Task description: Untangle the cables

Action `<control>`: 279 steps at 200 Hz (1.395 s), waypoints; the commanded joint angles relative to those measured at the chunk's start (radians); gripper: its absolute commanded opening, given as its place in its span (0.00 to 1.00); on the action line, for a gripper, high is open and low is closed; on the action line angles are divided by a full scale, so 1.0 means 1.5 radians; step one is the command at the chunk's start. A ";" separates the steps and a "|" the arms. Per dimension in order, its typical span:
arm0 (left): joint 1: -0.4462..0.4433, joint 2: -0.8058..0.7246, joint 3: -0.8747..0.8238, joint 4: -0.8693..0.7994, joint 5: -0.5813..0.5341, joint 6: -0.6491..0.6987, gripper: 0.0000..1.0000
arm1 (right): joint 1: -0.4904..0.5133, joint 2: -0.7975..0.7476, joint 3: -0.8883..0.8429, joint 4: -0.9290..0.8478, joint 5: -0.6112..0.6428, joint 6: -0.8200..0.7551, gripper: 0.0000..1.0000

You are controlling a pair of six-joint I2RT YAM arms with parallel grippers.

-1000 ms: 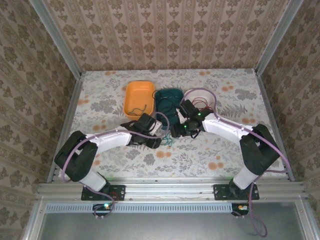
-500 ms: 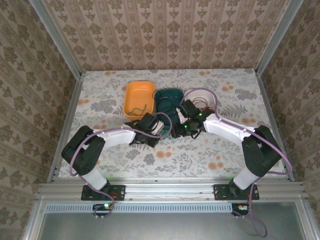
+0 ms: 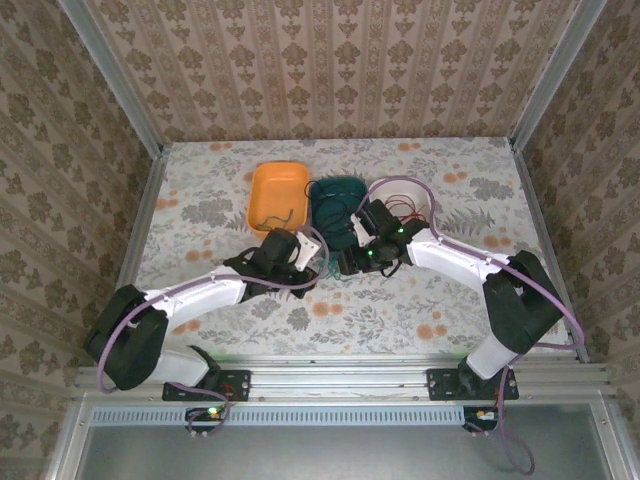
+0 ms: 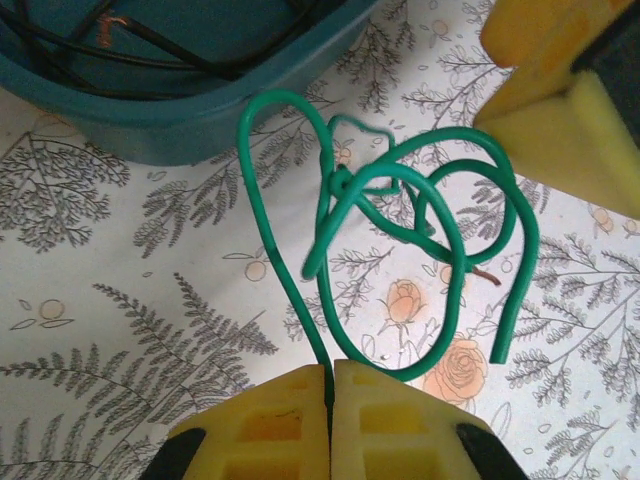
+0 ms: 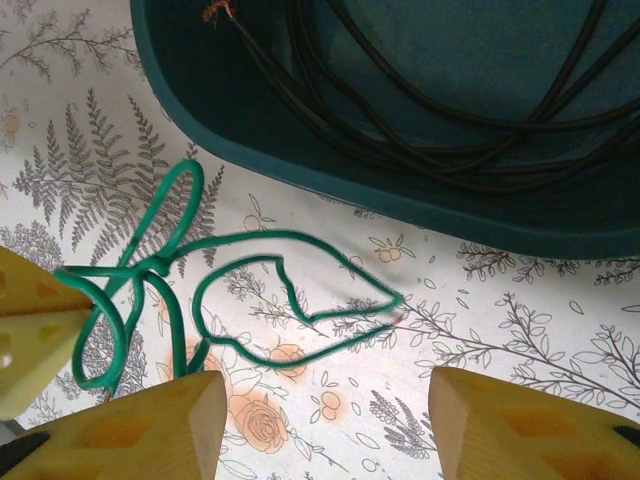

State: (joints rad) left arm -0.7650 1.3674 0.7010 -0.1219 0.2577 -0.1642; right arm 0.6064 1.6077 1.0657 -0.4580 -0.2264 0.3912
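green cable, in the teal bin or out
Out: the green cable lies looped on the table beside the teal bin, one strand in the shut left gripper.

An orange tray (image 3: 275, 185) and a teal tray (image 4: 170, 125) sit side by side toward the far middle of the table (image 3: 200, 205), whose cover has a flower and fern print. Walls (image 3: 330, 60) in patterned wallpaper enclose it.

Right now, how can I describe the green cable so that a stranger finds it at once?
Start at the flowered table and find the dark teal bin near its middle. On the robot's side of that bin lies the green cable, one strand pinched in the shut left gripper. It is bright green and knotted into loops; the black cables lie inside the bin.
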 commanded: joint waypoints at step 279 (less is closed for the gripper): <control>-0.014 0.141 0.043 -0.109 -0.078 0.013 0.00 | 0.046 0.159 0.047 0.025 0.172 -0.016 0.54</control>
State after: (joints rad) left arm -0.7727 1.5578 0.7471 -0.2367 0.1440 -0.1631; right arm 0.6426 1.8145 1.0981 -0.3992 -0.0811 0.3908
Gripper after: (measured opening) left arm 0.055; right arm 0.555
